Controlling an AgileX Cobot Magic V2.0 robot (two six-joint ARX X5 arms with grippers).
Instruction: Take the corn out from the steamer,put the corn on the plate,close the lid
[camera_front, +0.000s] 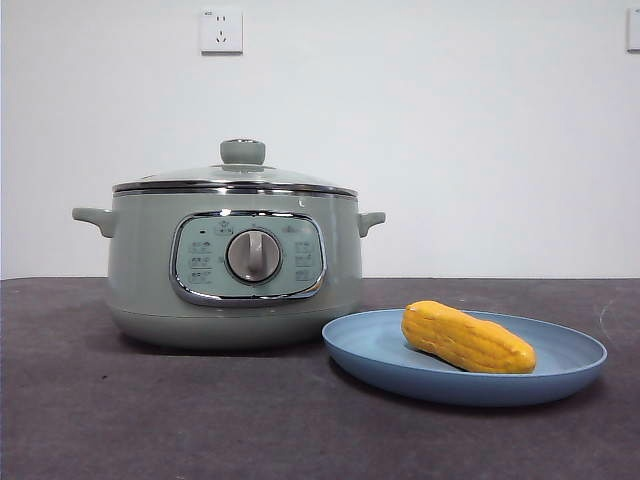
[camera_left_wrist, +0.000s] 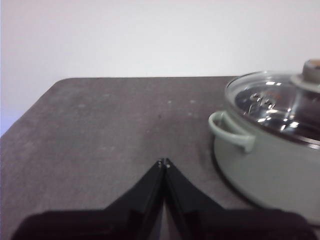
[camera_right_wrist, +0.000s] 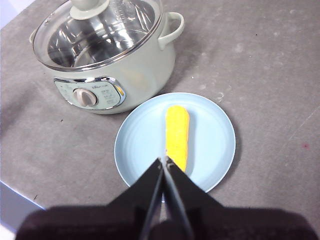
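I see the left gripper (camera_left_wrist: 163, 162) clenched, empty, above bare table (camera_left_wrist: 110, 125) left of the steamer (camera_front: 235, 270). Lid (camera_front: 240, 175) sits on the steamer. Right gripper (camera_right_wrist: 164, 160) clenched, empty, hanging short of the plate (camera_front: 465, 355); corn (camera_front: 467, 338) lies on the plate, beyond the tips.

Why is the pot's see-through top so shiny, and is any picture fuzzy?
In the left wrist view the lid throws bright white glints, and the whole picture is soft, the steamer blurred at its edges. In the right wrist view the lid mirrors the metal inside. The front view is sharpest; the corn and plate cast soft shadows.
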